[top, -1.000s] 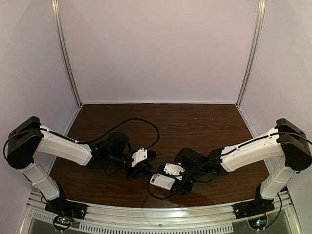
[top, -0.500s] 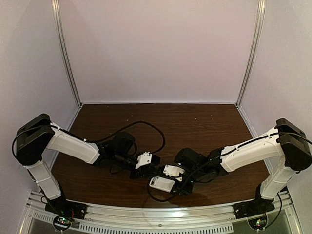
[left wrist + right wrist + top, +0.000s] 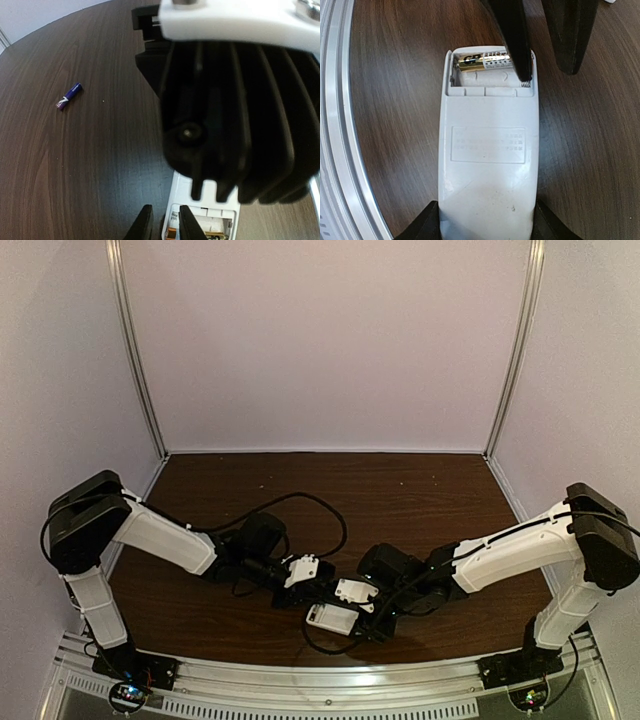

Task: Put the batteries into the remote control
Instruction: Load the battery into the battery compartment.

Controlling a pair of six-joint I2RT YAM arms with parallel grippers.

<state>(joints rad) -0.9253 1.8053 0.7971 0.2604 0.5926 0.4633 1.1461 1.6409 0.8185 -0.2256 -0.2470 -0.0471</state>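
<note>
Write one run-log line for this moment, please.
remote: back up, compartment open, gripped by right claw | gold battery: in compartment, left claw fingertip at its end | blue battery: on table

The left gripper (image 3: 320, 588) has swung rightward — jaws narrower — reaching the remote control (image 3: 333, 618).

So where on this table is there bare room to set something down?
Free: the far half of the table, from the back wall to the cable. Crowded: front centre, where left arm and right arm meet over the remote. A blue battery lies loose.
</note>
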